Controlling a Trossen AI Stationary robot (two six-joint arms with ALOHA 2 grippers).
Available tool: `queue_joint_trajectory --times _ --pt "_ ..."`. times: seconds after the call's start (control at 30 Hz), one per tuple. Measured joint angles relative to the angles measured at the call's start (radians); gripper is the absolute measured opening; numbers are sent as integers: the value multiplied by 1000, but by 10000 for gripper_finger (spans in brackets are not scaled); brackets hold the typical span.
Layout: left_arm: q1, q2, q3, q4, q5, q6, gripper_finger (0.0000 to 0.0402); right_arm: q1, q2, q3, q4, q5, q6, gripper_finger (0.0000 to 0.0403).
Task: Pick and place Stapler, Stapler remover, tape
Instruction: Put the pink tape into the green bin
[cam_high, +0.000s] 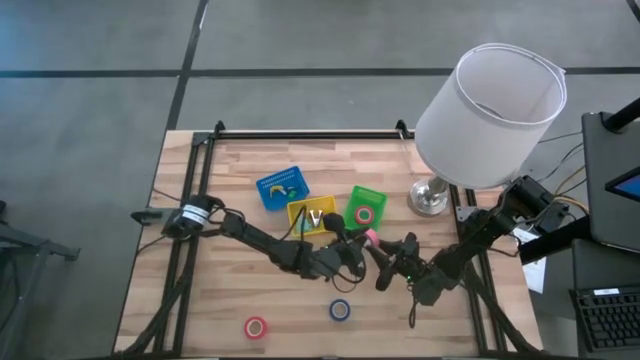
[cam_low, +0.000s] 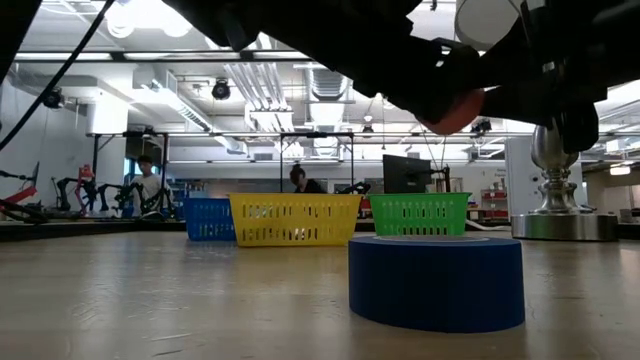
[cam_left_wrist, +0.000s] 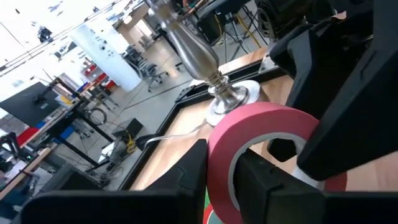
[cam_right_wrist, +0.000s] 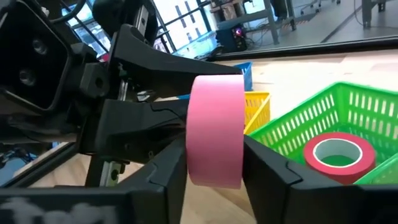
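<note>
Pink tape is what this moment turns on, but going from the left of the overhead view: a red tape roll (cam_high: 256, 326) lies flat near the front edge of the wooden table (cam_high: 220, 290), a blue tape roll (cam_high: 340, 309) lies flat further right, and behind them stand the blue basket (cam_high: 282, 187), the yellow basket (cam_high: 312, 215) and the green basket (cam_high: 365, 206), which already holds another red roll (cam_right_wrist: 339, 155). The left gripper (cam_high: 345, 247) reaches in from the left and the right gripper (cam_high: 385, 262) from the right, and they meet just in front of the green basket with the pink tape roll (cam_high: 369, 238) between them, clear of the table. In the right wrist view its own two fingers press the roll's flat faces, closed on it; the left wrist view shows the left arm's dark fingers (cam_left_wrist: 186, 180) against the same roll (cam_left_wrist: 261, 134), seemingly gripping through its centre hole, though how firmly I cannot tell. The roll stands on edge, its hole axis roughly level and running across the right gripper's fingers. The green basket lies just behind and slightly left of the roll, so either arm is near enough; I judge a handover is under way, and whichever gripper keeps the roll needs only a short carry backward. A lamp (cam_high: 470, 110) stands at the far right.
</note>
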Motion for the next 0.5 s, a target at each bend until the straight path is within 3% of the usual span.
queue_joint_trajectory --times 0.17,0.5 --pt "0 0 0 -8 -3 0 74 -3 0 0 -1 1 -38 98" --pt "4 -2 1 -45 3 29 107 -11 0 0 -3 -5 -33 108"
